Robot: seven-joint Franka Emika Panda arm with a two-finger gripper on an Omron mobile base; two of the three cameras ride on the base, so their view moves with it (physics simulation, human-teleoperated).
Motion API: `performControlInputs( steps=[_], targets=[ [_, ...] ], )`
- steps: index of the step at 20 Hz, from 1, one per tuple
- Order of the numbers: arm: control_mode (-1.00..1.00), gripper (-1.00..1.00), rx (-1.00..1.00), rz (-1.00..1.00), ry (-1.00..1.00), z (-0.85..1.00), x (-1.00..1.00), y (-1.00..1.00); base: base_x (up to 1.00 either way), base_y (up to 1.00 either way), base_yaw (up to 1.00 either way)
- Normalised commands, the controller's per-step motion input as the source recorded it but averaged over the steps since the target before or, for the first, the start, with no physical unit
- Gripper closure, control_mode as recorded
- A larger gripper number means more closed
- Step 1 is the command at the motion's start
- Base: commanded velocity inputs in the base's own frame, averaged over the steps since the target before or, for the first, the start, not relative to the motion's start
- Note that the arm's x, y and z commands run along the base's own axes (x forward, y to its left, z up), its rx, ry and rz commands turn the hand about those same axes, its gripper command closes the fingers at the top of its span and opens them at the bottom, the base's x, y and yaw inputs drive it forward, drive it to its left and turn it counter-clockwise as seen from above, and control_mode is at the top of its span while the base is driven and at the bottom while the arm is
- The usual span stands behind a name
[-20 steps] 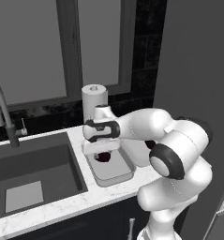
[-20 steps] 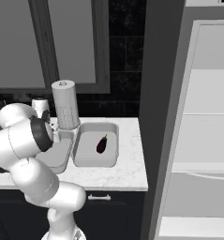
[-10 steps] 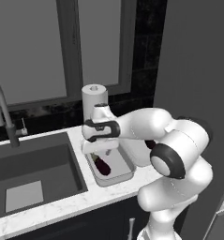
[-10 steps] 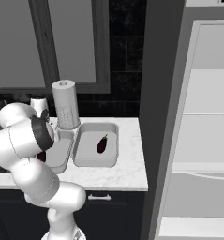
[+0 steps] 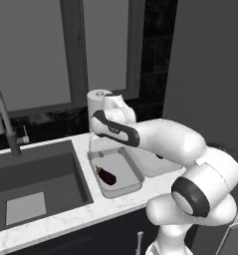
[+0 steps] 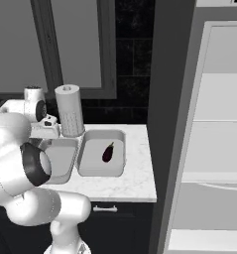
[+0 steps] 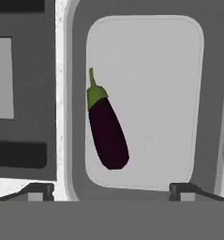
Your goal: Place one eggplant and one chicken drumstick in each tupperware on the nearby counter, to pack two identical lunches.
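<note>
A dark purple eggplant with a green stem lies free along one long wall of a shallow pale-grey rectangular tray at the white marble surface's sink-side edge. Above it the white arm reaches down, pincer spread wide, holding nothing.

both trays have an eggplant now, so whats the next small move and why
Probably lift the open gripper straight up and clear of the near tray. Its eggplant lies loose on the tray floor, the other tray holds its eggplant too, and no drumstick is in either.
</note>
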Motion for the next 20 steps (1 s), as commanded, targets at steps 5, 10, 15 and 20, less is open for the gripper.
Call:
performControlInputs(
  steps=[5,10,15,20],
  targets=[
    [-1.0,-1.0,0.07,0.0,-0.03,0.88,-1.0,-0.63,0.0,0.0,0.0],
    [-1.0,-1.0,0.04,0.01,-0.04,0.49,-1.0,-0.98,0.0,0.0,0.0],
    [-1.0,-1.0,0.0,0.03,-0.14,0.49,-1.0,-0.82,0.0,0.0,0.0],
    [-1.0,-1.0,0.0,0.01,-0.05,0.99,-0.77,-0.34,0.0,0.0,0.0]
  ],
)
